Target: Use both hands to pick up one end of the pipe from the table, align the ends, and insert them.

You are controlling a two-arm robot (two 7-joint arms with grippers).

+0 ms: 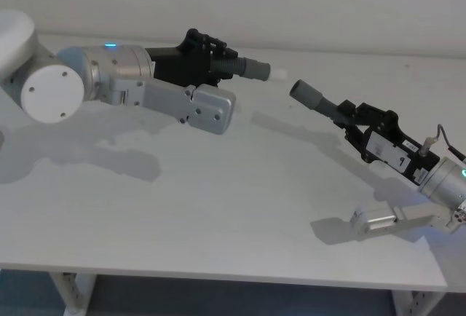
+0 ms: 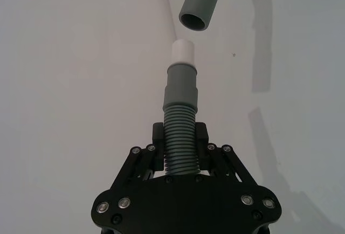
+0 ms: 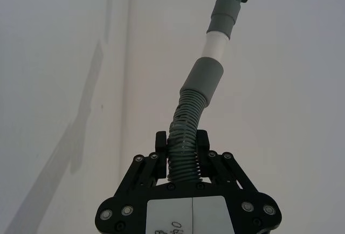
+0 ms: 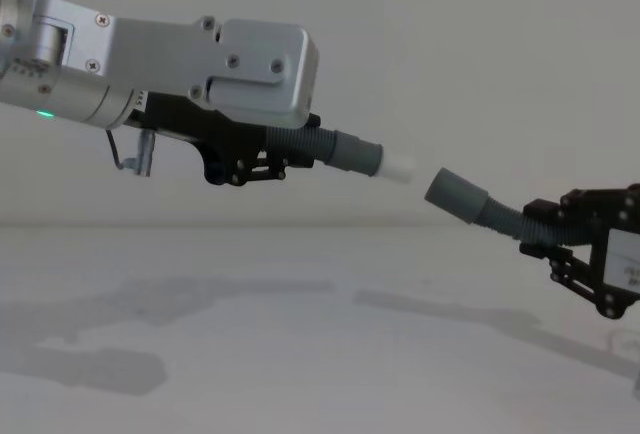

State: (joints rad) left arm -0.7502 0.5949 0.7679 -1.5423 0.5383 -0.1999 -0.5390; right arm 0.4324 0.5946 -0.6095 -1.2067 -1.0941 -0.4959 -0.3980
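Both pipe pieces are held in the air above the white table [image 1: 218, 214]. My left gripper [image 1: 207, 57] is shut on the ribbed part of one dark grey piece [image 2: 180, 131]. Its smooth cuff [image 4: 350, 152] ends in a narrow whitish tip [image 2: 183, 52] that points right. My right gripper [image 1: 348, 116] is shut on the ribbed part of the other piece [image 3: 186, 121]. That piece's wider plain sleeve [image 4: 455, 194] points left and upward toward the tip. The two ends [image 1: 279, 73] face each other nearly in line. A small gap separates them in the head, chest and left wrist views.
The left arm's silver-grey links [image 1: 196, 105] hang over the back left of the table. The right arm's links [image 1: 378, 221] stand near the front right edge. A pale wall runs behind the table. Only shadows lie on the table's middle.
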